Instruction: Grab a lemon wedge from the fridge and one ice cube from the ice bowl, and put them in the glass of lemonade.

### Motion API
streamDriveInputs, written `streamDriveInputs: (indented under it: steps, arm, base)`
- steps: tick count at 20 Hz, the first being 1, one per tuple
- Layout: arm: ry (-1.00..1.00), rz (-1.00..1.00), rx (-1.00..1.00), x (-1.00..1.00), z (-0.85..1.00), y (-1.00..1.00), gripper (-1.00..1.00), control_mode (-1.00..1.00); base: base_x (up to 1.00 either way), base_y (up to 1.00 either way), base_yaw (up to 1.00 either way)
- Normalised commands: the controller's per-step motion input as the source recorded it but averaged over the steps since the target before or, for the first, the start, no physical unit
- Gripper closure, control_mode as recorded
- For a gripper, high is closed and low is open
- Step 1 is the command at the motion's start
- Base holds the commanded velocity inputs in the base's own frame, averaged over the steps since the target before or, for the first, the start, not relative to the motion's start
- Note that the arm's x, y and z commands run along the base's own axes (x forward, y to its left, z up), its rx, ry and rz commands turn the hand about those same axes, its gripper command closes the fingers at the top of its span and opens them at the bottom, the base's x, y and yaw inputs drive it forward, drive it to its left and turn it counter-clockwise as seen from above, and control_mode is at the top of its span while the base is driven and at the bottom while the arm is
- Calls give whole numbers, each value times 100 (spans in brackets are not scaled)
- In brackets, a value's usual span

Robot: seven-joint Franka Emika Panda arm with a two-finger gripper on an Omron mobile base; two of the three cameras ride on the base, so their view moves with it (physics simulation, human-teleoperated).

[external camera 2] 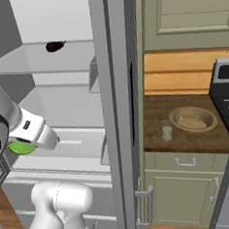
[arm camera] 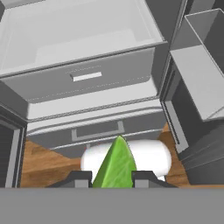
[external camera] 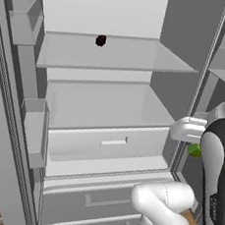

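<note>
The lime-green lemon wedge stands pinched between the two dark fingertips of my gripper, which is shut on it. The wedge also peeks out under my white hand as a green patch, held in front of the open fridge at the level of its white crisper drawer. On the brown counter to the right of the fridge stands the small glass of lemonade, and just right of it the tan ice bowl with a pale mound inside.
A small dark purple eggplant lies on the upper fridge shelf. The open fridge door stands edge-on between my arm and the counter. A black stove sits at the far right. Door bins flank the opening.
</note>
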Motion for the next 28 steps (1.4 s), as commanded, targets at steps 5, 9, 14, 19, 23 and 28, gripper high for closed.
streamDriveInputs:
  steps: [5,9,14,19,23,28]
  arm:
    - [-1,0,0,-34,-1,0,100,-100]
    - [0,0,0,0,0,0,100,-100]
    - [0,0,0,0,0,0,100,-100]
    - [0,0,0,0,0,0,100,100]
    - [0,0,0,0,0,0,100,100]
    - [0,0,0,0,0,0,100,100]
  base:
    - [0,0,0]
    - [0,0,0]
    - [0,0,0]
    - [-83,-2,-8]
    - [-100,-2,-12]
    - [-66,-23,-38]
